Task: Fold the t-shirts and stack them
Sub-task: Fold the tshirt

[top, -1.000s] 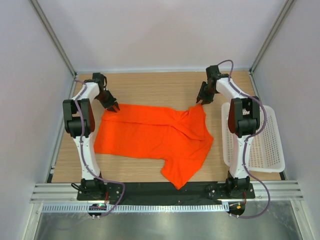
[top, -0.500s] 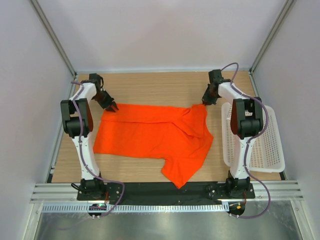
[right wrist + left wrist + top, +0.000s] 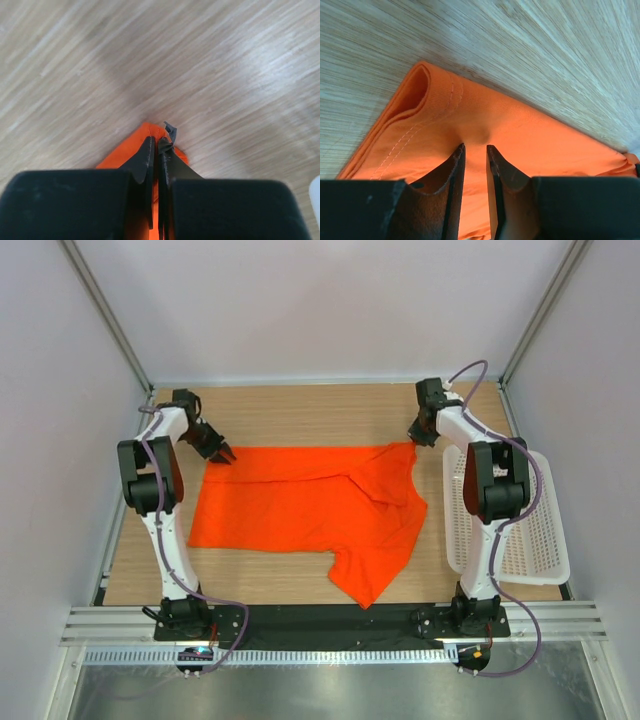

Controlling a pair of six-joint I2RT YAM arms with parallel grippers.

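The orange-red t-shirt (image 3: 300, 505) lies spread across the wooden table, its far edge stretched nearly straight between the two grippers and a sleeve hanging towards the near edge. My left gripper (image 3: 222, 453) is slightly open at the shirt's far left corner. In the left wrist view its jaws (image 3: 475, 146) stand apart over smooth fabric (image 3: 530, 130) beside the hemmed edge. My right gripper (image 3: 414, 443) is shut on the far right corner. In the right wrist view its jaws (image 3: 156, 140) are closed on the orange tip (image 3: 127, 152), low over the wood.
A white lattice basket (image 3: 535, 540) stands at the right edge of the table, beside the right arm. Bare wood (image 3: 300, 415) lies beyond the shirt up to the back wall. Frame posts stand at the back corners.
The right gripper has moved further outward with the shirt's far right corner. The far edge has drawn straighter and the whole shirt has slid a little away from the near edge.
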